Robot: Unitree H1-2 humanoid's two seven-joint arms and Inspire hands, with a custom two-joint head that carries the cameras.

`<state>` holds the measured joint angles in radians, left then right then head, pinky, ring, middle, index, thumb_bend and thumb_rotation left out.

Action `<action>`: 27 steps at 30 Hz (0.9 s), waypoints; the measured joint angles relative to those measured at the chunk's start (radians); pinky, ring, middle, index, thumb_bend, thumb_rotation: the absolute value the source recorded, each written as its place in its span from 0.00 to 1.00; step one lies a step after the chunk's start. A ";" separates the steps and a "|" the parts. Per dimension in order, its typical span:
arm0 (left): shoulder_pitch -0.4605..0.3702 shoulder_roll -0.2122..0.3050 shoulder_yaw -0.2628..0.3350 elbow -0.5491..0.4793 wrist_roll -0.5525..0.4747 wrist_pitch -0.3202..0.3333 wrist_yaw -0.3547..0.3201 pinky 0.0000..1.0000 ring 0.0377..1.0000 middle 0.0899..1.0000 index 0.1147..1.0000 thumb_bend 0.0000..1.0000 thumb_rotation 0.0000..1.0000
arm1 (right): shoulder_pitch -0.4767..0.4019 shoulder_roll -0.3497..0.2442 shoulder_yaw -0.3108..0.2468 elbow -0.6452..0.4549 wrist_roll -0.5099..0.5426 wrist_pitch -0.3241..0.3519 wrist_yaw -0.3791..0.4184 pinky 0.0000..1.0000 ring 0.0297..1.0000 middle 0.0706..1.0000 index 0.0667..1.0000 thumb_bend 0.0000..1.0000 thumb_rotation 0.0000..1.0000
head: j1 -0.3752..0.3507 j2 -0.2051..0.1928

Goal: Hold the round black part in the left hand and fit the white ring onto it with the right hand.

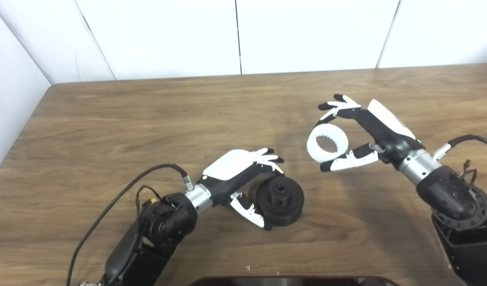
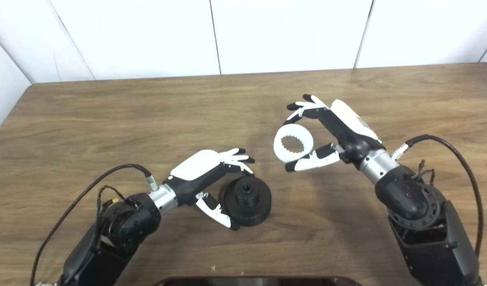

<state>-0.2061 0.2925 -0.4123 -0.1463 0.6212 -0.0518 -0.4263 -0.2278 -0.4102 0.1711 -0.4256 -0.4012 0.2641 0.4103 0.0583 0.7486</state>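
The round black part [image 1: 281,201] rests on the wooden table [image 1: 148,119] in front of centre, with a raised hub on top. My left hand [image 1: 243,174] is closed on its left side, fingers on the back rim and thumb on the front edge. My right hand [image 1: 362,131] is shut on the white ring [image 1: 327,143], pinched between fingers above and thumb below. It holds the ring tilted, above the table, to the upper right of the black part and apart from it. The ring's toothed inner bore faces me.
White wall panels [image 1: 235,35] stand behind the table's far edge, and one runs along its left side. A dark object [image 1: 295,281] shows at the bottom edge of the view. Cables [image 1: 120,198] trail from both wrists.
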 measured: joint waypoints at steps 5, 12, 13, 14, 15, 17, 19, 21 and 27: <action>0.001 0.001 -0.001 -0.001 0.000 0.000 0.001 0.91 0.98 0.90 0.60 0.89 0.25 | 0.004 -0.013 0.012 -0.053 -0.018 0.002 0.025 0.92 0.98 0.84 0.45 0.52 0.15 | 0.003 0.002; 0.004 0.002 -0.006 -0.021 0.009 0.007 -0.009 0.92 0.99 0.90 0.61 0.89 0.24 | 0.012 -0.013 0.028 -0.095 -0.020 0.002 0.054 0.92 0.99 0.85 0.45 0.52 0.16 | 0.000 0.009; 0.004 0.002 -0.006 -0.021 0.008 0.008 -0.010 0.92 0.99 0.90 0.61 0.89 0.24 | 0.014 -0.013 0.033 -0.097 -0.021 0.002 0.057 0.92 0.99 0.85 0.45 0.52 0.16 | 0.000 0.009; 0.005 0.002 -0.006 -0.021 0.008 0.008 -0.010 0.92 0.99 0.90 0.61 0.89 0.23 | 0.016 -0.013 0.037 -0.098 -0.022 0.002 0.061 0.92 0.98 0.85 0.45 0.52 0.16 | 0.002 0.009; 0.006 0.002 -0.006 -0.021 0.006 0.008 -0.010 0.91 0.99 0.90 0.60 0.89 0.23 | 0.018 -0.013 0.041 -0.101 -0.024 0.003 0.069 0.93 0.99 0.85 0.45 0.52 0.16 | 0.002 0.009; 0.007 0.002 -0.006 -0.021 0.004 0.008 -0.010 0.91 0.99 0.90 0.60 0.89 0.23 | 0.019 -0.013 0.048 -0.108 -0.027 0.006 0.079 0.93 0.99 0.85 0.45 0.52 0.16 | 0.002 0.011; 0.007 0.002 -0.006 -0.021 0.004 0.008 -0.011 0.92 0.99 0.90 0.61 0.89 0.23 | 0.019 -0.011 0.052 -0.111 -0.033 0.011 0.090 0.93 0.99 0.85 0.45 0.52 0.16 | 0.002 0.012; 0.007 0.002 -0.007 -0.021 0.004 0.008 -0.012 0.92 0.99 0.91 0.61 0.89 0.23 | 0.019 -0.007 0.055 -0.111 -0.039 0.015 0.093 0.93 0.99 0.85 0.45 0.52 0.16 | 0.000 0.012; 0.007 0.002 -0.007 -0.022 0.003 0.009 -0.014 0.91 0.98 0.90 0.61 0.89 0.24 | 0.019 0.020 0.064 -0.110 -0.040 0.019 0.097 0.95 0.99 0.85 0.45 0.52 0.15 | 0.000 0.012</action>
<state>-0.1995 0.2947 -0.4197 -0.1681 0.6242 -0.0425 -0.4398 -0.2088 -0.3903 0.2350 -0.5359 -0.4411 0.2832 0.5073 0.0583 0.7609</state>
